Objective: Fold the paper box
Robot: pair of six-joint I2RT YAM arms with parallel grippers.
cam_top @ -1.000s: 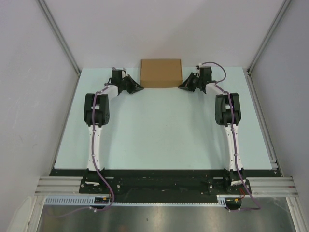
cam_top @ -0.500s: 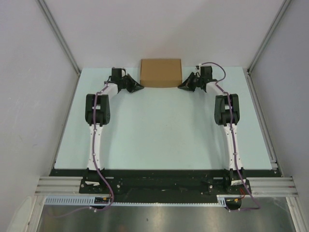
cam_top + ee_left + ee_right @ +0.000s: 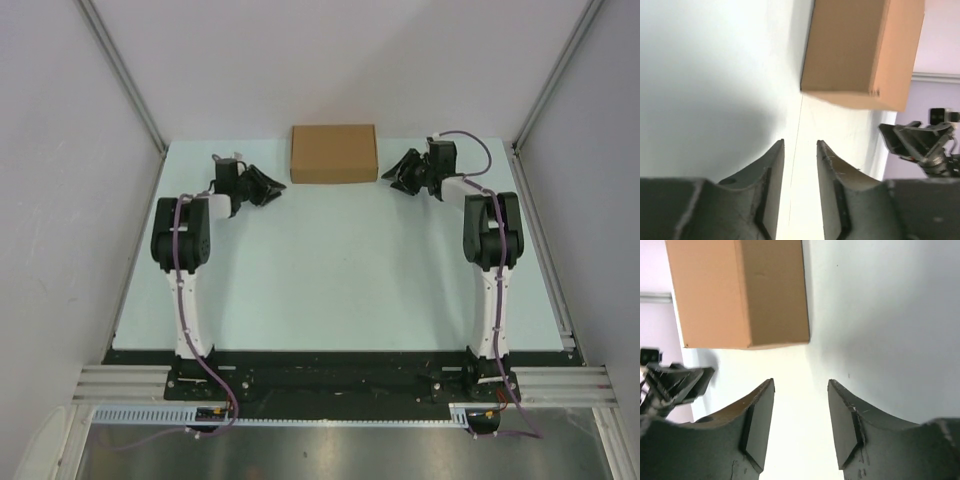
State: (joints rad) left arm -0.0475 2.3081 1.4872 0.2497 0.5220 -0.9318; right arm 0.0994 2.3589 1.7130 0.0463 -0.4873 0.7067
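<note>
The paper box [image 3: 333,152] stands folded shut as a plain brown carton at the far middle of the pale table. It also fills the top of the left wrist view [image 3: 855,50] and of the right wrist view [image 3: 740,292]. My left gripper [image 3: 274,185] hovers a short way left of the box, open, with only bare table between its fingers [image 3: 800,145]. On the other side my right gripper [image 3: 395,172] sits just off the box's right end, open and empty [image 3: 801,382]. Neither gripper touches the box.
Grey walls with slanted aluminium posts [image 3: 122,75] enclose the table on three sides. The box stands near the table's far edge [image 3: 200,141]. The black base rail [image 3: 330,378] with both arm mounts runs along the near edge.
Both grippers were shut with tips against the box's two ends; now both have backed outward from it and opened. The box has stayed in place.
</note>
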